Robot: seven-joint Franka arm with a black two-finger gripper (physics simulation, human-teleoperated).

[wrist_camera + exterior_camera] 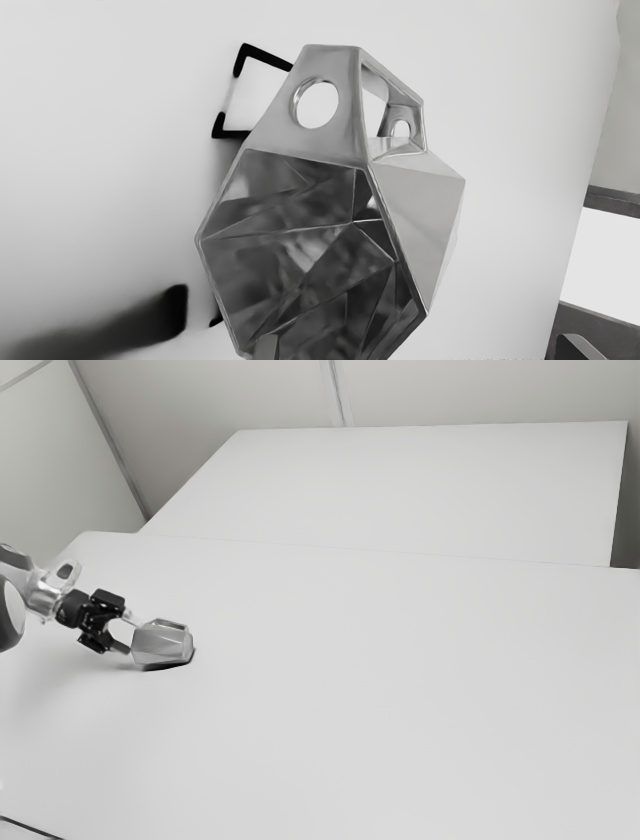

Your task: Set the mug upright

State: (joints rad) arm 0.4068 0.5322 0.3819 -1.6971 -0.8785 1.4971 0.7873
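- While the mug [160, 646] lies tipped over on the desk [380, 680], its mouth faces the hand [132, 634].
- The hand is open, its fingers [266, 348] apart, one at the mug's mouth, the other clear of its side.

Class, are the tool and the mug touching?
Cannot tell. In the wrist view, one finger of the tool overlaps the mug at its mouth, with neither contact nor gap plain.

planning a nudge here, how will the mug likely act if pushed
The mug is probably stiff, judging by its crisp edges and thin, straight walls. Its flat faces should make it slide or tip over in jerks rather than roll smoothly. The smooth, slightly shiny surface may be slippery.
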